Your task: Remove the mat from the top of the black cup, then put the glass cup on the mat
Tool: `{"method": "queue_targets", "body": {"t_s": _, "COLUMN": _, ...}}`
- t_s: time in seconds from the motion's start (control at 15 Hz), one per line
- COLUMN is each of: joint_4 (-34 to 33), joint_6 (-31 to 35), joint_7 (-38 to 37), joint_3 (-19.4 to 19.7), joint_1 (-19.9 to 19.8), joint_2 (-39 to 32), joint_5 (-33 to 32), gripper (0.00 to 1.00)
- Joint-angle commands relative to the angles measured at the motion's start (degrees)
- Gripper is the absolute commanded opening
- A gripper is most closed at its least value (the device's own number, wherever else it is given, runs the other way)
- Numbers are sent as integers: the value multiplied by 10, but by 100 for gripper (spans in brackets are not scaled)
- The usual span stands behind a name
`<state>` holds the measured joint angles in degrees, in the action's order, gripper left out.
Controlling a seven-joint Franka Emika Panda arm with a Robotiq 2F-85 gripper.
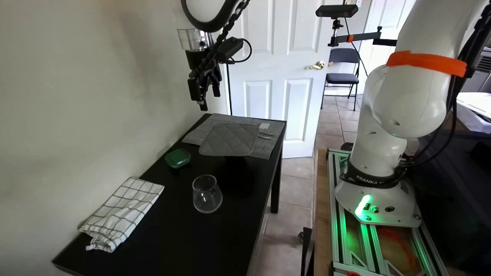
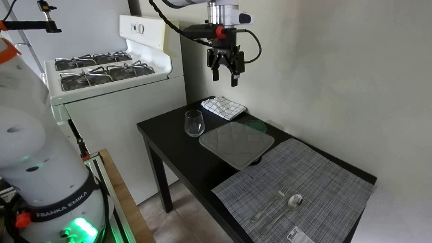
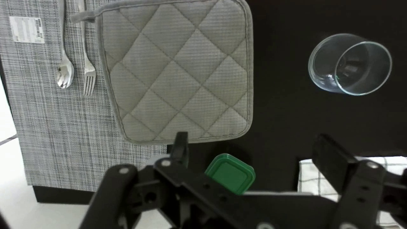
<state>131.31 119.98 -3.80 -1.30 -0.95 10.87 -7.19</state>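
Wrist view has the mat (image 3: 178, 73) sitting big in the upper middle, grey and quilted in diamonds. It's up on top of the black cup (image 2: 257, 161), which is almost totally hidden, just a dark rounded bit peeking out from under the edge in an exterior view. The pincer (image 3: 253, 143) is gaping wide, fingers (image 3: 181, 146) spread well apart, and in both exterior views it hangs in the air, well above the counter (image 1: 184, 237). The glass cup (image 1: 207, 195) stands upright on the counter, near the mat but clearly apart from it. There's a green rounded-square container (image 3: 230, 173) close to the mat, partly blocked by the pincer in the wrist view, plus a white checkered cloth (image 1: 124, 209) lying folded by the wall (image 1: 76, 115). A grey woven placemat (image 2: 324, 182) covers one end of the counter, and part of the mat overlaps it in the wrist view. Spoon (image 3: 65, 74) and fork (image 3: 89, 76) lie side by side on that placemat, with a small white label (image 3: 27, 29) right by them. Past the opposite end of the counter you get a white gas stove (image 2: 135, 111).
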Motion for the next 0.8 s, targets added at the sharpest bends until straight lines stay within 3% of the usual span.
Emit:
{"method": "queue_targets", "body": {"t_s": 0.0, "joint_4": 15, "joint_6": 47, "joint_7": -43, "joint_3": -11, "joint_1": 5, "joint_2": -40, "joint_5": -20, "gripper": 100}}
{"method": "queue_targets", "body": {"t_s": 0.33, "joint_4": 32, "joint_6": 97, "joint_7": -73, "joint_3": -16, "joint_1": 10, "joint_2": -92, "joint_5": -56, "gripper": 100}}
{"method": "queue_targets", "body": {"t_s": 0.73, "joint_4": 35, "joint_6": 109, "joint_7": -100, "joint_3": -11, "joint_1": 19, "joint_2": -153, "joint_5": -111, "gripper": 100}}
